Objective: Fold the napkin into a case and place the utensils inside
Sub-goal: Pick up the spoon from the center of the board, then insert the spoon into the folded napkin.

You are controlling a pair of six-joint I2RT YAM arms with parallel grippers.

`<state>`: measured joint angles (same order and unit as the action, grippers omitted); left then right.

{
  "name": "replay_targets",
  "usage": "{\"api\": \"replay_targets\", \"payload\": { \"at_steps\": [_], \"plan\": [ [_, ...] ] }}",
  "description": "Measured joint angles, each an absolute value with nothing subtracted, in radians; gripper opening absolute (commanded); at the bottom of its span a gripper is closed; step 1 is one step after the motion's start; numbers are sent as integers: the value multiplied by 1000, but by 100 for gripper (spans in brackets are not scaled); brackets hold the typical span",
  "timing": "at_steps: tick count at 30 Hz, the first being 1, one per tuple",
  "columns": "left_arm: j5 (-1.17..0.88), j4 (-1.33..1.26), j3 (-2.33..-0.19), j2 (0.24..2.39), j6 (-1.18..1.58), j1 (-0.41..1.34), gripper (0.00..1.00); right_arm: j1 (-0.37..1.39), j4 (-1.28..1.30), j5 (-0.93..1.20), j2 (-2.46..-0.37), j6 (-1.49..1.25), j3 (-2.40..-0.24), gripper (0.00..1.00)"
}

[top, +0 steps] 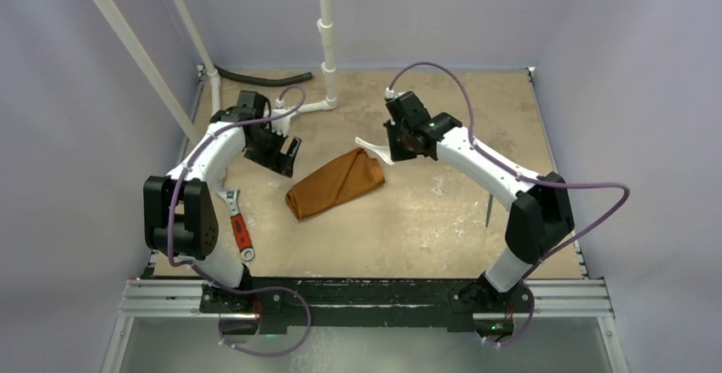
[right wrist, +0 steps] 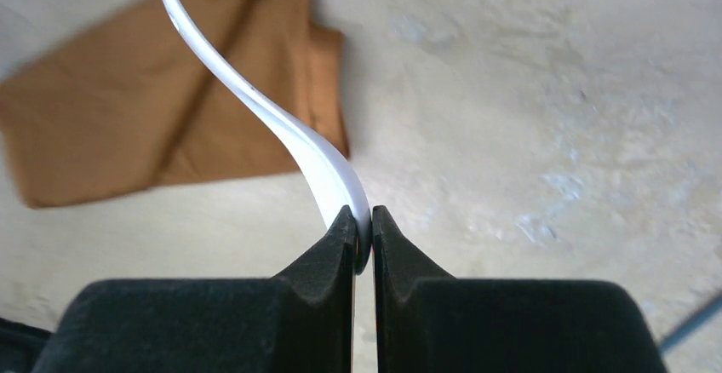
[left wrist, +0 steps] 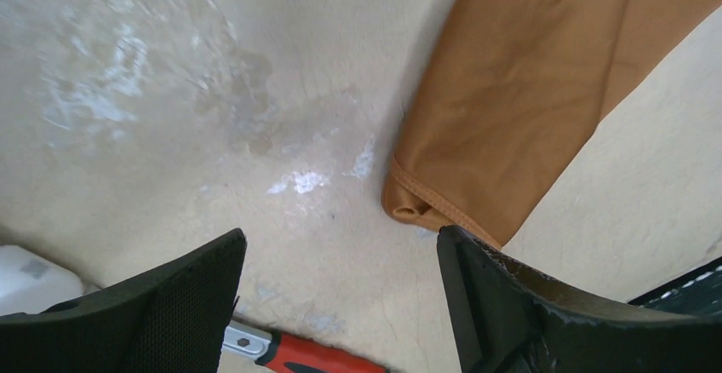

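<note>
Right claw (right wrist: 363,220) pinches the white spoon (right wrist: 328,173) tight, just beside one end of the orange case (top: 334,183). Left claw (left wrist: 340,235) hangs wide open near the case's other end.

Soft, even light fills the overhead view, casting only faint, diffuse shadows. In the right wrist view the napkin (right wrist: 128,117) is blurred and out of focus. In the left wrist view, pale patches on the table (left wrist: 128,92) may be glare.
</note>
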<state>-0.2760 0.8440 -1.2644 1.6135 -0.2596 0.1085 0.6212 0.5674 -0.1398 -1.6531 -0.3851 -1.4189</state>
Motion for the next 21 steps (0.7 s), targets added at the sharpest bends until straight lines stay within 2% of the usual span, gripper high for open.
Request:
{"api": "replay_targets", "payload": {
  "at_steps": [4,13,21],
  "plan": [
    [-247,815,-1175,1613,-293,134,81,620,616,-159,-1650,-327,-1361,0],
    [-218,726,-1073,1613,-362,157,70,620,630,-112,-1656,-196,-1336,0],
    [-166,661,-968,1596,-410,186,65,630,623,-86,-1797,-153,-1342,0]
  ]
}}
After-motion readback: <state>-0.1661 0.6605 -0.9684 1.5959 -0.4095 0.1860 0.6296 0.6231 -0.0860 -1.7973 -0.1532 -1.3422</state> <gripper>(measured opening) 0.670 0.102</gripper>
